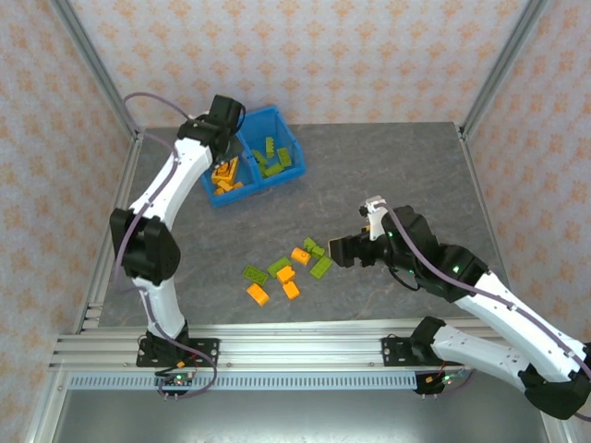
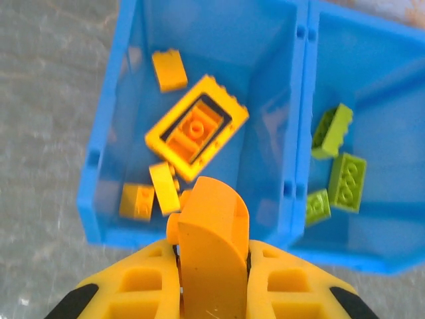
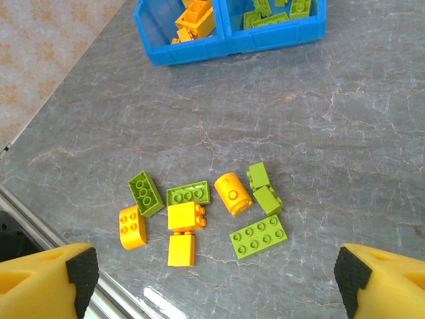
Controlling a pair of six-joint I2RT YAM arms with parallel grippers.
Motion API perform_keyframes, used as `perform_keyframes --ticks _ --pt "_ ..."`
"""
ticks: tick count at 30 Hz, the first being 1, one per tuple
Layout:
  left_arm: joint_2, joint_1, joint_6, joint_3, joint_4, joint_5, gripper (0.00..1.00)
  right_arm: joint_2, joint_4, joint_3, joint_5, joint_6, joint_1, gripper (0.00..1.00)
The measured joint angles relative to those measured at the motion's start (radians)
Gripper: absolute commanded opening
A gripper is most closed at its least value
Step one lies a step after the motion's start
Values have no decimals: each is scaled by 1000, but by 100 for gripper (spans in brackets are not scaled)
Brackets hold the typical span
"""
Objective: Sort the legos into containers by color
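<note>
My left gripper [image 2: 212,269] is shut on an orange curved lego [image 2: 212,226], held over the near wall of the blue bin's left compartment [image 2: 113,113]. In that compartment lie several orange legos, among them a hollow orange frame [image 2: 219,100]. The right compartment [image 2: 372,86] holds green legos [image 2: 346,181]. In the top view the left gripper [image 1: 224,138] hangs over the bin [image 1: 273,114]. My right gripper [image 3: 216,286] is open, held up just to the right of a loose cluster of orange and green legos [image 3: 185,216] on the table, touching none. From above, the right gripper [image 1: 343,249] is beside that cluster [image 1: 286,268].
The loose cluster includes a flat green plate [image 3: 258,236], an orange cylinder [image 3: 233,193] and a rounded orange brick [image 3: 133,227]. Grey table [image 3: 332,133] stretches between the cluster and the bin [image 3: 192,50]. A metal rail [image 1: 277,351] runs along the near edge.
</note>
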Motion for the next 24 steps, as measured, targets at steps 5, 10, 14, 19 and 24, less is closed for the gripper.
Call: perform_keyframes --ticks 5,10,14,19,24 --pt "222 45 38 138 -1 43 27 3 -2 5 0 14 0 92" --pt "337 67 46 152 -6 114 42 -2 -4 27 1 28 0 91" --pt "324 72 48 154 -8 147 53 -9 -10 29 16 34 0 91" --pt "212 72 49 140 -7 202 54 37 -24 29 73 37 0 91" --pt "-82 69 85 9 24 272 57 207 -47 41 94 22 0 91"
